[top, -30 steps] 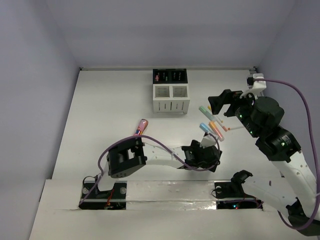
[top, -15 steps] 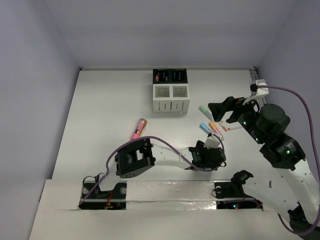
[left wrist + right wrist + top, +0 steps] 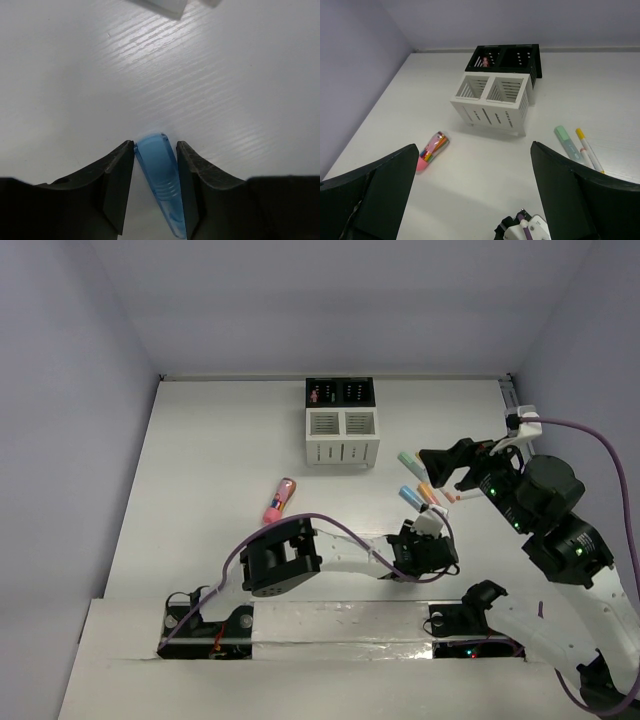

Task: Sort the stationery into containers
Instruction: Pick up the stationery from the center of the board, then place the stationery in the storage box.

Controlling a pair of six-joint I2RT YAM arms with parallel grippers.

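Observation:
A blue marker (image 3: pixel 159 170) lies on the table between my left gripper's (image 3: pixel 155 148) fingers, and both pads press its sides. From above, the blue marker (image 3: pixel 409 496) pokes out ahead of the left gripper (image 3: pixel 419 510). My right gripper (image 3: pixel 441 462) hovers open over a mint marker (image 3: pixel 407 458) and orange and pink markers (image 3: pixel 434 493). A thick pink stick (image 3: pixel 279 499) lies alone at mid-left. The containers stand at the back: a white pair (image 3: pixel 343 437) in front, a black pair (image 3: pixel 340 392) behind. The right wrist view shows the white pair (image 3: pixel 492 102), the black pair (image 3: pixel 505 57) and the mint marker (image 3: pixel 568 142).
A small pink item (image 3: pixel 484 62) sits in the left black compartment. A yellow-tipped marker (image 3: pixel 587 150) lies beside the mint one. The left arm's purple cable (image 3: pixel 330 530) loops over the table. Walls close in on the left, back and right.
My left gripper has slid right and forward to the blue marker and closed its fingers on it. The right arm has drifted a little to the right, still open.

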